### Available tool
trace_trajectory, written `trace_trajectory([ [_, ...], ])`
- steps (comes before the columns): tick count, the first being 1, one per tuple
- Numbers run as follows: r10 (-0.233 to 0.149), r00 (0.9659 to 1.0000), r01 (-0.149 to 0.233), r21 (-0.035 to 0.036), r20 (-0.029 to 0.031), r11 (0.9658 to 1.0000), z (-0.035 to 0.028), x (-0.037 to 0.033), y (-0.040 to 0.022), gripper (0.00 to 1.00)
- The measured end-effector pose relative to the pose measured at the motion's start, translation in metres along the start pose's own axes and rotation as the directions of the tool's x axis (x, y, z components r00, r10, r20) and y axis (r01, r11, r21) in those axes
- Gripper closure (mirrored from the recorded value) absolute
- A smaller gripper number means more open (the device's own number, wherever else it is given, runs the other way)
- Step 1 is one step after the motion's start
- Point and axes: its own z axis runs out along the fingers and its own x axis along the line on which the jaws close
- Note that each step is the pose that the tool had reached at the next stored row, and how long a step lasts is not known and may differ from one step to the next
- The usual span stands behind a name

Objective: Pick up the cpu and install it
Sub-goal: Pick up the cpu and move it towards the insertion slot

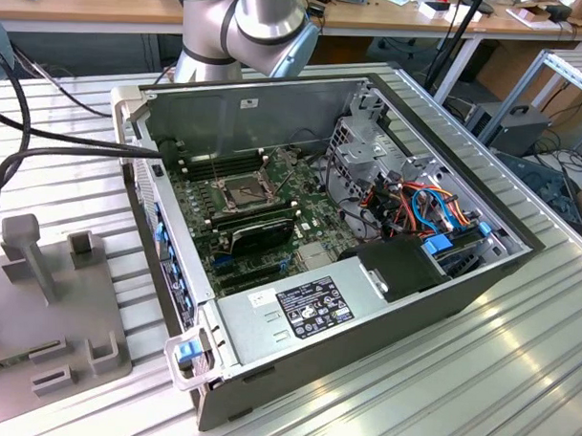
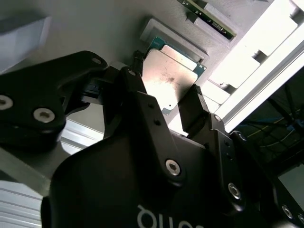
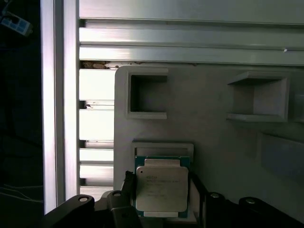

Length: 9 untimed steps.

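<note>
The pincer [image 2: 167, 81] had narrowed onto the cpu [image 2: 172, 78], with one black finger [image 2: 136, 76] against one edge of the chip and its mate against the opposite edge. In the first wrist view, the cpu [image 3: 161, 187] lay flat with its dull silver top up and a thin green border showing around it. It sat in a shallow raised nest [image 3: 162, 146] on a grey fixture plate [image 3: 213, 142], with the pincer [image 3: 161, 190] closed around it from both sides. Two square open pockets stood on the same plate, well apart from the chip. The plate rested on the ribbed aluminium bench [image 3: 190, 42], whose bright slats ran along one side of it.

In the exterior view, the silver and pale blue arm [image 1: 250, 20] rose behind an open computer case [image 1: 256, 112] that lay on its side on the bench [image 1: 477, 378]. Inside the case, the green motherboard [image 1: 200, 215] carried a dark square socket [image 1: 244, 190] with a metal frame. A black oblong part [image 1: 262, 238] lay just beside the socket, and the grey power supply [image 1: 297, 309] sat along the case's near wall. Orange and blue cables crowded the drive bay toward the exterior view's right. The same grey fixture [image 1: 77, 316] plate, with upright posts, lay on the bench at the exterior view's left, apart from the case.
</note>
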Motion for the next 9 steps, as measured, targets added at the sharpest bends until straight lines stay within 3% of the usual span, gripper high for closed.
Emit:
trace_trajectory([
  [4,0.000,1.0000,0.000,0.0016,0.0000,1.0000,-0.0107,0.0000,-0.0004,0.45],
  [9,0.000,1.0000,0.000,0.0040,0.0000,1.0000,-0.0307,0.0000,-0.0011,0.45],
])
